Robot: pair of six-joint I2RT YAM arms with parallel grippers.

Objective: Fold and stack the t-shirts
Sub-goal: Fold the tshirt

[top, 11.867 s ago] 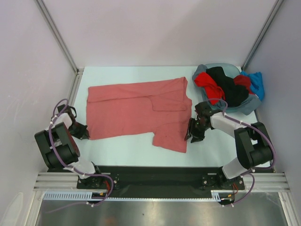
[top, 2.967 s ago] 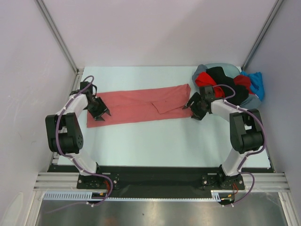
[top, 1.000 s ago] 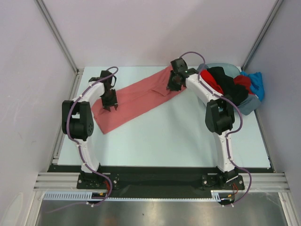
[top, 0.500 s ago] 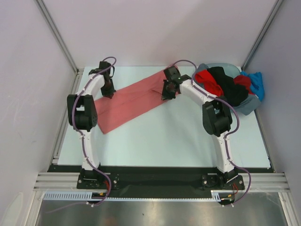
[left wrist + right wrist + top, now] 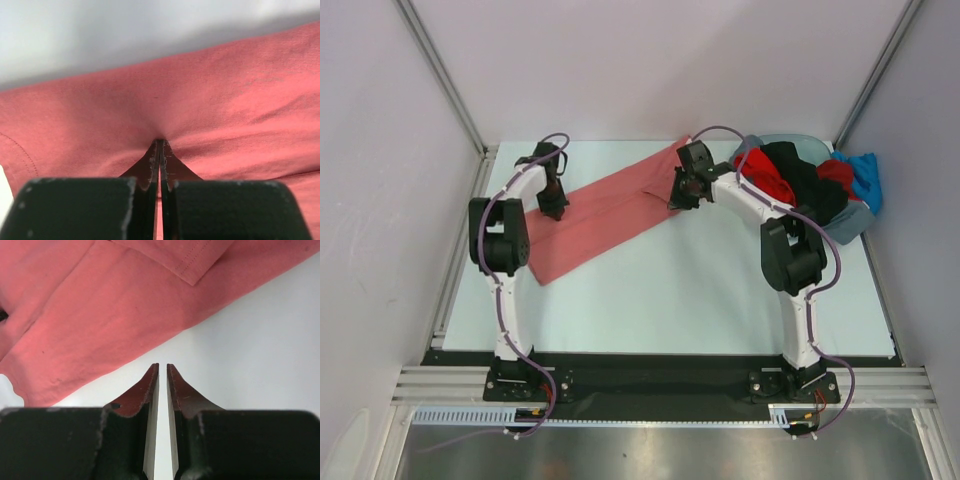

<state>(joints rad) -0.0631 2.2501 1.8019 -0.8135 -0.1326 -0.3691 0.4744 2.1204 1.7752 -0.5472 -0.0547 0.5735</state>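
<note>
pinching the salmon shirt (image 5: 210, 100) at its tips, the left gripper (image 5: 160, 147) should pull evenly; right gripper (image 5: 162, 371), nearly shut on nothing, has cloth just ahead.

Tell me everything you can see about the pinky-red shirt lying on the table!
The salmon-red t-shirt looks like soft, thin cloth, folded into a long band. It lies slanted across the far part of the white table, one end near the back edge, the other lower on the left. A sleeve flap with a stitched hem shows in the right wrist view. The left claw is shut, pinching a small pucker of the cloth. The right claw looks nearly shut over bare table beside the shirt's edge, holding nothing.
</note>
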